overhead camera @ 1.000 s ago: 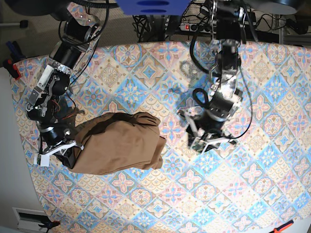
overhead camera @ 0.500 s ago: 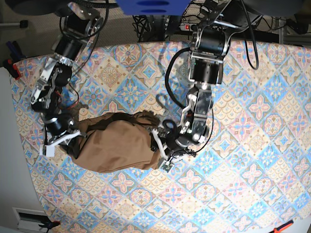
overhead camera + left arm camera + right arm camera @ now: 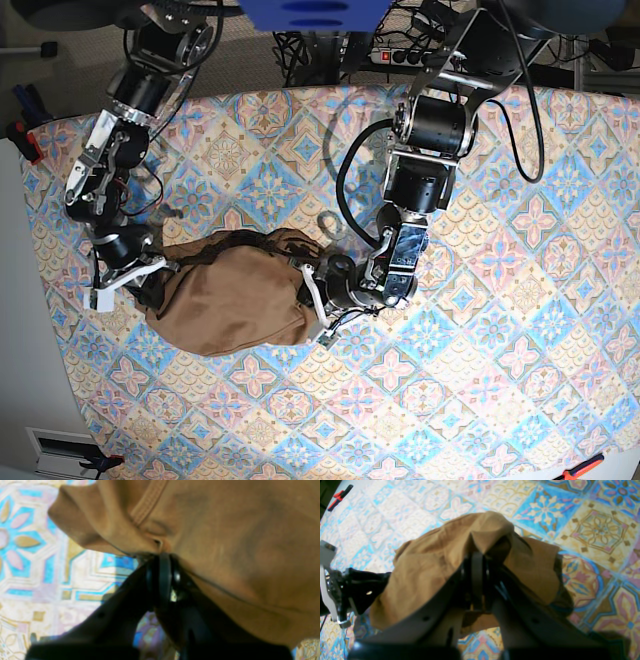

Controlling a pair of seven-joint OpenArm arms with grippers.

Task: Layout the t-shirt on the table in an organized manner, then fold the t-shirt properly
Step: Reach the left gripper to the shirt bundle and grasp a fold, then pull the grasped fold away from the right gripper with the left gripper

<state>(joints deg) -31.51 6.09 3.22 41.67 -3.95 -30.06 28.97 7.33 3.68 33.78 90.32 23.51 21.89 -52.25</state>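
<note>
Honestly this is still super early in the job. The t-shirt (image 3: 232, 300) is a crumpled brown lump sitting on the table (image 3: 520, 330), toward the side where the right arm works, and nothing about it looks laid out yet, no sleeves spread, no flat body, so the whole smoothing and folding part is still to do as far as I can judge. The good news is both ends are gripped: the left gripper (image 3: 162, 557) has its jaws pinched together on a bunch of fabric right by the ribbed collar (image 3: 147, 503), and the right gripper (image 3: 478, 556) is clamped on a fold at the opposite edge of the lump. So it looks set up for pulling the cloth apart. Around it there's not much: a small red clamp (image 3: 582, 468) near the table edge, well away from the shirt. The patterned cloth surface looks otherwise open, so I'd say nothing blocks spreading.
</note>
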